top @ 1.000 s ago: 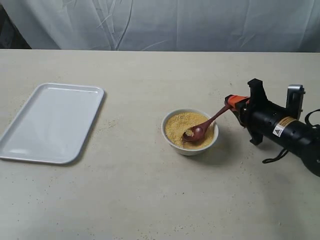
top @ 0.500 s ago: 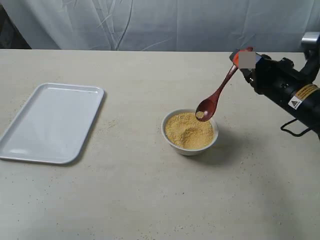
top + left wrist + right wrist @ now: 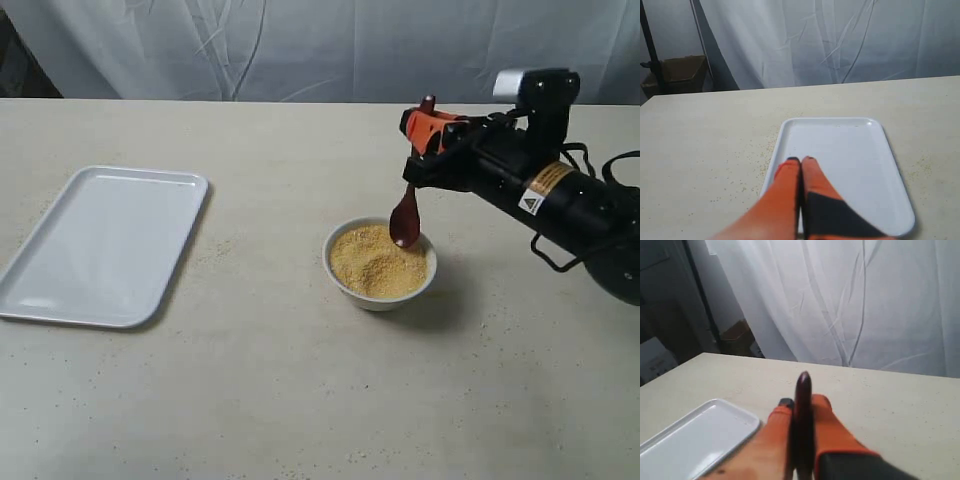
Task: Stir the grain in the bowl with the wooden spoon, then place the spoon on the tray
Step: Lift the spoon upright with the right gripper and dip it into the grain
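nearest, grain (image 3: 375, 262) heaped in the bowl (image 3: 380, 295); just above its far rim, wooden spoon (image 3: 405, 222) hanging head-down, handle clamped tight in the right gripper (image 3: 425, 130). might pivot or slip mid-carry, shedding stuck grains short of the tray (image 3: 105, 245), well apart leftward. left gripper (image 3: 801, 165) closed on nothing, facing that tray.

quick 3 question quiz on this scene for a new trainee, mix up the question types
1. True or false: the wooden spoon hangs head down above the bowl of grain.
2. The right pincer is: A open and empty; B shut on the spoon's handle; C shut on the bowl's rim.
3. Fill in: the left pincer, shut and empty, points toward the white ___.

Key: 1 true; 2 B; 3 tray.
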### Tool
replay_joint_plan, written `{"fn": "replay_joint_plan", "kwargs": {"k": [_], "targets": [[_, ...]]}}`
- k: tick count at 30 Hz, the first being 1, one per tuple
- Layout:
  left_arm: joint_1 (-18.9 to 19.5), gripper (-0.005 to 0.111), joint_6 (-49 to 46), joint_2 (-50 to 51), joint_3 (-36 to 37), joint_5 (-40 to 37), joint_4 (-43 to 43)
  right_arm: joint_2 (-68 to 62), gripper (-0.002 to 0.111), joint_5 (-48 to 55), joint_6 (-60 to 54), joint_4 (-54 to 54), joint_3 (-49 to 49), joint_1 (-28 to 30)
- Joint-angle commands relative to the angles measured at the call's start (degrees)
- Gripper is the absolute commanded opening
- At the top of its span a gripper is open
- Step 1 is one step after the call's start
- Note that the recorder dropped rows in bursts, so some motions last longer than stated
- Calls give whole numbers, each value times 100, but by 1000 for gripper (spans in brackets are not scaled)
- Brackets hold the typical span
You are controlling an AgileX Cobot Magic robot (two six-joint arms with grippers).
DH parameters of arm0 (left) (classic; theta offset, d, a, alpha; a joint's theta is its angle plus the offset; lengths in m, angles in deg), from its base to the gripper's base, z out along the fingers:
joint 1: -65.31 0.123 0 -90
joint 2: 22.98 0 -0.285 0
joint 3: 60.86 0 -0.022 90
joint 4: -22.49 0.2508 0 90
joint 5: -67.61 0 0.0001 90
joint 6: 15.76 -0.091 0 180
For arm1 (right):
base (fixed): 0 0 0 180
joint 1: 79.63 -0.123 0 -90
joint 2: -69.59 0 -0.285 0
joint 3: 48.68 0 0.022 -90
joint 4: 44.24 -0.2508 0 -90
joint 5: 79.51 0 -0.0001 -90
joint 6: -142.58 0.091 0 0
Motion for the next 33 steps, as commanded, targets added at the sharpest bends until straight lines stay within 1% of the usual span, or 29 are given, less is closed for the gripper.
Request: {"fn": "replay_joint_plan", "kwargs": {"k": [1, 6, 10, 12, 15, 19, 24, 26, 28, 33], "targets": [[-22, 0, 22, -30, 10, 31, 22, -287, 0, -8, -133, -228, 21, 1], [-22, 0, 22, -30, 10, 31, 22, -470, 0, 233, -89, 37, 21, 1], [-22, 0, 22, -30, 10, 30, 11, -558, 0, 202, 81, 597, 21, -152], [-22, 0, 22, -30, 10, 30, 11, -570, 0, 118, 113, 606, 21, -275], [-22, 0, 22, -30, 10, 30, 11, -570, 0, -70, 126, 516, 21, -377], [-22, 0, 22, -30, 10, 30, 11, -559, 0, -779, 178, 390, 21, -377], [-22, 0, 22, -30, 10, 30, 11, -401, 0, -805, 113, -379, 21, -377], [-22, 0, 22, -30, 10, 30, 11, -377, 0, -805, 113, -461, 21, -377], [-22, 0, 22, -30, 10, 30, 11, -377, 0, -805, 242, -290, 21, -390], [-22, 0, 22, -30, 10, 45, 11, -377, 0, -805, 316, 776, 21, -431]]}}
